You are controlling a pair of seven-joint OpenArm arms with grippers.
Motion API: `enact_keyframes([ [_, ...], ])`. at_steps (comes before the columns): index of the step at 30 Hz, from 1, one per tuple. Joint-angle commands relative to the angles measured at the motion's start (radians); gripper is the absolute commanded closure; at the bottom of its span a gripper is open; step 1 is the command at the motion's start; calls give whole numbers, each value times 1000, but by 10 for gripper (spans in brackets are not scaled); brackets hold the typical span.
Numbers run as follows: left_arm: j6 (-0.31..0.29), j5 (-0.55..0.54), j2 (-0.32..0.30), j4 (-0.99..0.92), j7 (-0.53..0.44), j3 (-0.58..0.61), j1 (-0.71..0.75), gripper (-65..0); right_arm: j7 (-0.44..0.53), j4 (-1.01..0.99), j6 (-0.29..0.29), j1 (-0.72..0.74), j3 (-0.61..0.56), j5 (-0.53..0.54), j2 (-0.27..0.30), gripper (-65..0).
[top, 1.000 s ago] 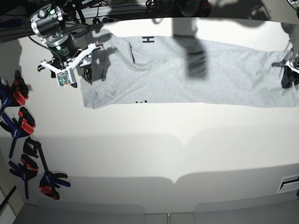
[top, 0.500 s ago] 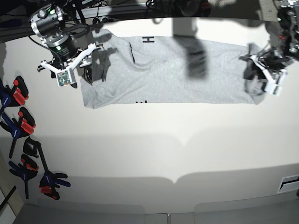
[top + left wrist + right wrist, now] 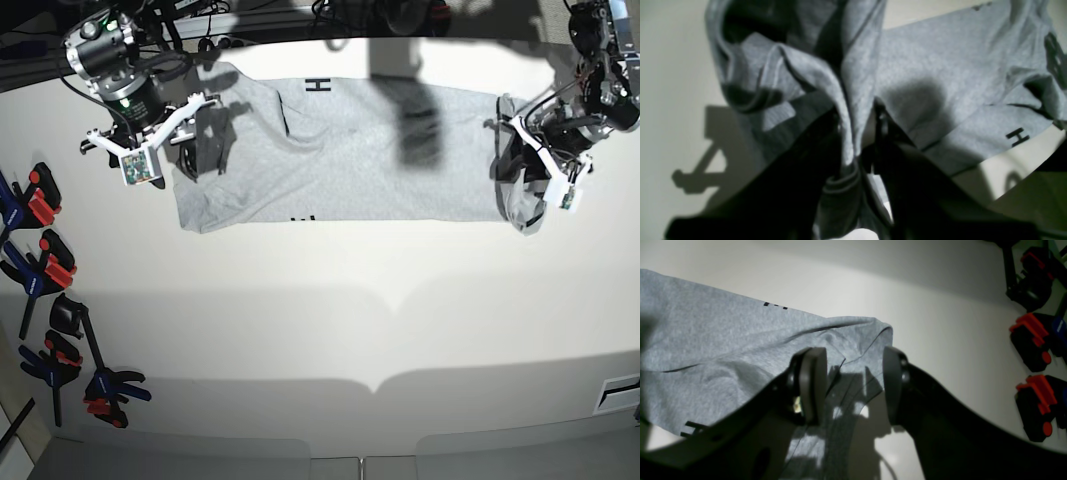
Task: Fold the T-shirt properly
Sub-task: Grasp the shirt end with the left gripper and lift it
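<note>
Gripping the T-shirt (image 3: 350, 150) hem, the left pincer (image 3: 520, 165) lifts it.

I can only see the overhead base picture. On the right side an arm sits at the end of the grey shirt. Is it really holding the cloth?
Observer: Yes. The left wrist view shows the left gripper shut on a bunched fold of the T-shirt.
Operator: And the other arm, is it holding anything?
Observer: No. In the right wrist view the right gripper stands open above the shirt's corner, nothing between its fingers.
Operator: Is there any print near the held end?
Observer: A black letter H shows at the shirt's edge in the left wrist view.
</note>
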Motion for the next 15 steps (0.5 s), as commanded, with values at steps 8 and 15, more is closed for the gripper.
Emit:
enact_keyframes([
  [8,0,-24,53,29,37,18,-3,0,27,18,6,16,3,23,8,-258],
  [15,0,71,52,29,10,143,-3,0,26,18,6,15,3,60,8,-258],
])
